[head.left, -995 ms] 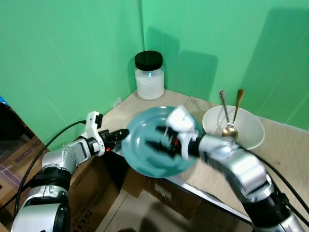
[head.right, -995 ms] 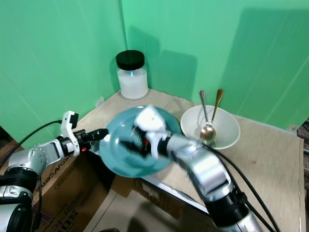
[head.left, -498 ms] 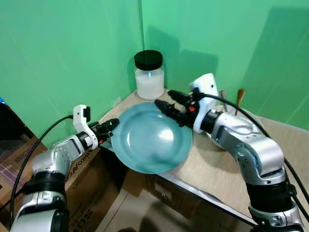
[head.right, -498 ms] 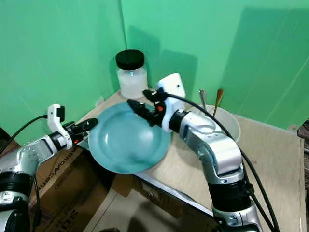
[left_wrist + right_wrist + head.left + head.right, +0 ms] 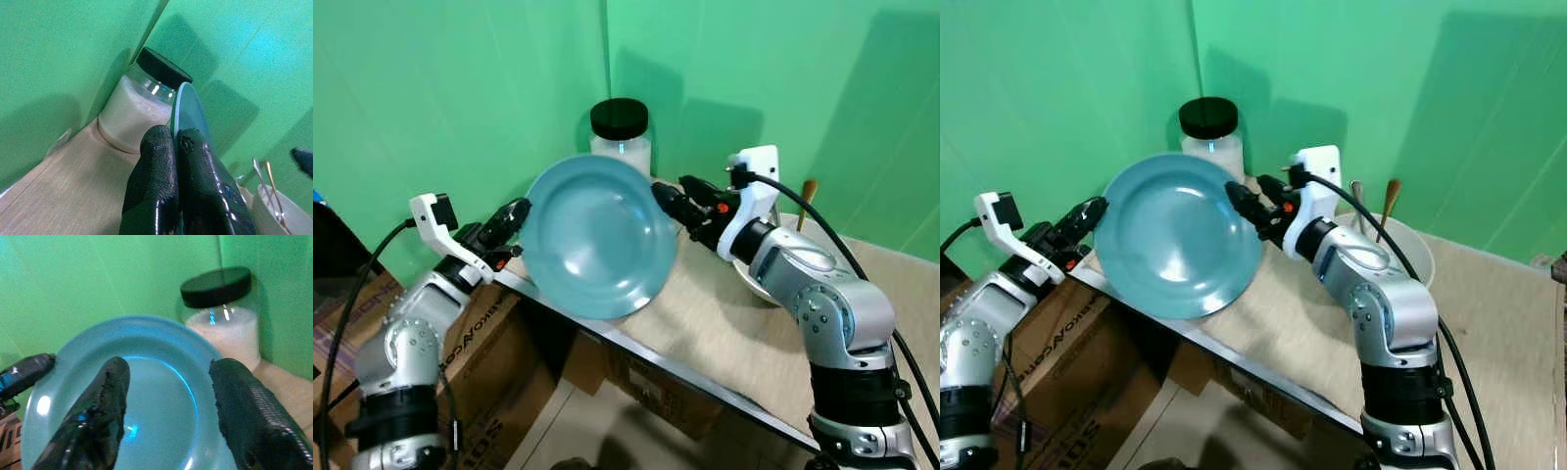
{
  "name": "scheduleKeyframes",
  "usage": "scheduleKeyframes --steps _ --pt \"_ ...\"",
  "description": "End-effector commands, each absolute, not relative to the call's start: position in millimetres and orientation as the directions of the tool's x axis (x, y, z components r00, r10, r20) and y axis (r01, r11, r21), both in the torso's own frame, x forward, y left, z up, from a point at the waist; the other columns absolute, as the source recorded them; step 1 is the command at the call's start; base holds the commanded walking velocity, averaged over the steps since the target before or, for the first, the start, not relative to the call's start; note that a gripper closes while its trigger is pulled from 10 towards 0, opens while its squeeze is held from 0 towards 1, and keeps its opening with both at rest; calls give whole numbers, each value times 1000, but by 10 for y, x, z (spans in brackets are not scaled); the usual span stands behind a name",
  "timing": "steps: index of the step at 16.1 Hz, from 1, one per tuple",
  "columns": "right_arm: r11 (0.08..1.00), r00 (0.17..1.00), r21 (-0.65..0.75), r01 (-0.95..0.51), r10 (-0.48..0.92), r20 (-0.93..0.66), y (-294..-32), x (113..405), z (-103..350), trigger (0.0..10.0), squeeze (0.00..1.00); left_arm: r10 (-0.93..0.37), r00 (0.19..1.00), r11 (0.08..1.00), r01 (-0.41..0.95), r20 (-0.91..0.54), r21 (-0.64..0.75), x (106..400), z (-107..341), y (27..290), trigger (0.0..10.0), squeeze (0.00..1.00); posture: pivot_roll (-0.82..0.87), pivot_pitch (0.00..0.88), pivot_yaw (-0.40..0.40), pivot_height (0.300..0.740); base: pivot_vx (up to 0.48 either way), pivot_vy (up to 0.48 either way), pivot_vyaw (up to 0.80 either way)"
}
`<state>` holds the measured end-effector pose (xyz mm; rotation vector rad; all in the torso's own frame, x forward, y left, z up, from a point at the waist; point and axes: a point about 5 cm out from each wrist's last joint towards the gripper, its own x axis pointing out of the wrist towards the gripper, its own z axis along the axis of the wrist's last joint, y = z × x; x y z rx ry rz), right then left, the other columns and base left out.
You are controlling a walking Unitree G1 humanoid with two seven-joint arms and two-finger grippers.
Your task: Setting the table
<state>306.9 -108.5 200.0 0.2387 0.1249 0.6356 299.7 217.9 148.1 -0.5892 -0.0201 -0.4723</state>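
A teal plate point(image 5: 597, 235) is held tilted up, almost on edge, over the table's left corner. My left gripper point(image 5: 514, 217) is shut on its left rim; in the left wrist view both black fingers point(image 5: 156, 171) pinch the plate's edge point(image 5: 188, 105). My right gripper point(image 5: 666, 201) stands open at the plate's right rim, and in the right wrist view its fingers point(image 5: 98, 416) are spread in front of the plate's face point(image 5: 146, 382) without touching it. A white bowl point(image 5: 1410, 250) with two spoons point(image 5: 1389, 201) sits behind my right forearm.
A glass jar point(image 5: 620, 132) of white powder with a black lid stands in the back corner, just behind the plate. The wooden table point(image 5: 754, 333) stretches to the right. Cardboard boxes point(image 5: 509, 333) lie under its left edge. Green walls close in behind.
My left gripper has lifted the plate and tipped it from nearly flat to almost upright. My right gripper has drawn back from over the plate to its right rim.
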Motion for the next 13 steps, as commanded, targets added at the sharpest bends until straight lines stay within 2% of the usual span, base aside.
scheduleKeyframes --steps 1,5,8,13 --pt "777 807 291 -559 590 -24 -1106 3098 2061 10000 1000 -405 884 725 466 234 -507 2948 1648 2182 0 0 -36 0 60 740 0 0 0" --pt "765 821 371 -527 571 -11 -1206 3150 2064 10000 1000 -399 863 704 505 311 -499 2873 1773 2154 0 0 -36 0 58 740 0 0 0" --pt "750 826 423 -509 564 -6 -1281 3167 2058 10000 1000 -383 822 654 564 422 -504 2789 1963 2184 0 0 -36 0 59 740 0 0 0" --pt "729 850 510 -457 527 9 -1459 3202 2063 10000 1000 -440 746 568 662 499 -489 2639 2110 2208 0 0 -34 0 57 740 0 0 0"
